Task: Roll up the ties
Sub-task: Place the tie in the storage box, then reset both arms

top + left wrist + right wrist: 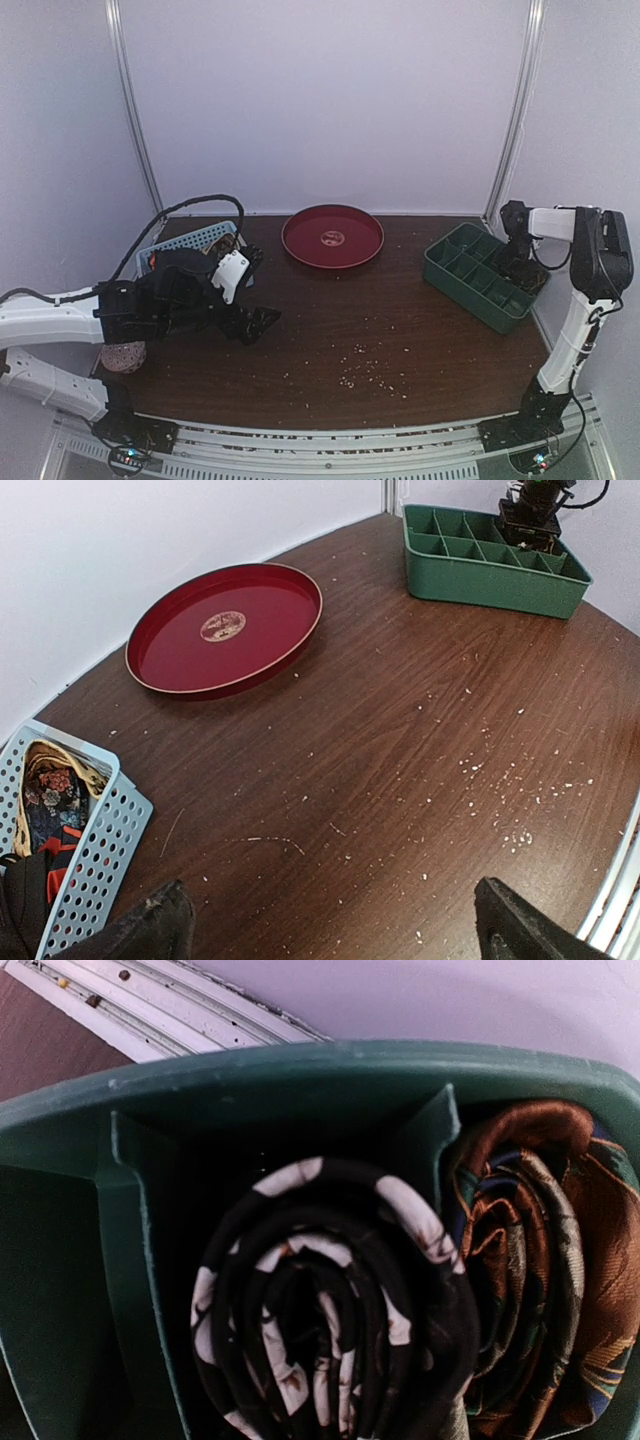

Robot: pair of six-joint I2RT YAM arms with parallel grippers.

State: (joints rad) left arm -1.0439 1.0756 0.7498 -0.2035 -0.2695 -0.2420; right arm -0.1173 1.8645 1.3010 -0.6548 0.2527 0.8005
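Observation:
A dark tie with pale patches [330, 1310], rolled into a tight coil, fills the right wrist view inside a compartment of the green divided tray [250, 1070]. The coil is pressed into a tall oval where my right jaws stand, and it hides the fingers. A brown patterned rolled tie [545, 1260] sits in the adjoining compartment. My right gripper [518, 258] reaches down into the tray [470, 275] at the table's right. More ties [50, 800] lie unrolled in a blue perforated basket [95, 860]. My left gripper [340, 930] hangs open over bare wood beside that basket.
A round red plate [332, 236] lies at the back centre. Pale crumbs [355, 375] are scattered over the brown table. A speckled pinkish ball [123, 355] rests near the left arm. White walls close in the back and both sides.

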